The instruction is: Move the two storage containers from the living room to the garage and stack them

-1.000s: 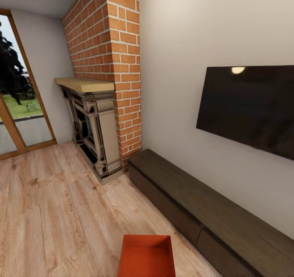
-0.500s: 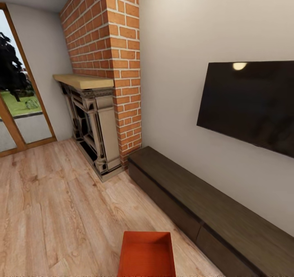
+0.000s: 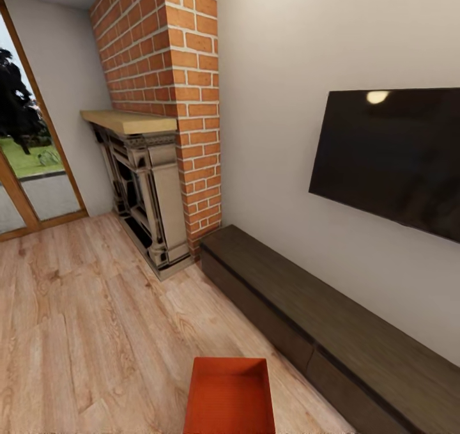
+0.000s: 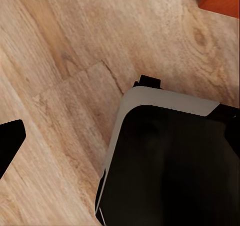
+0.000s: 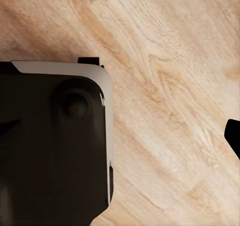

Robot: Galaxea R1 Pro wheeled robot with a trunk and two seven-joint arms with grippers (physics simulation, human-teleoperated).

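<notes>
Approaching first storage container (image 3: 230, 397), lying on wood plank floor (image 3: 83, 332) just beside dark TV bench (image 3: 319, 319), well short of fireplace (image 3: 144, 191). Finger spread: cannot tell. Next: closing in, lowering an arm to the rim.

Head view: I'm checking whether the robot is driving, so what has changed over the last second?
The whole picture shifted, so the camera moved, not the room: the fireplace, TV and bench slid slightly up, and less of the glass door shows. The orange container stays at the bottom centre on the wood floor.
</notes>
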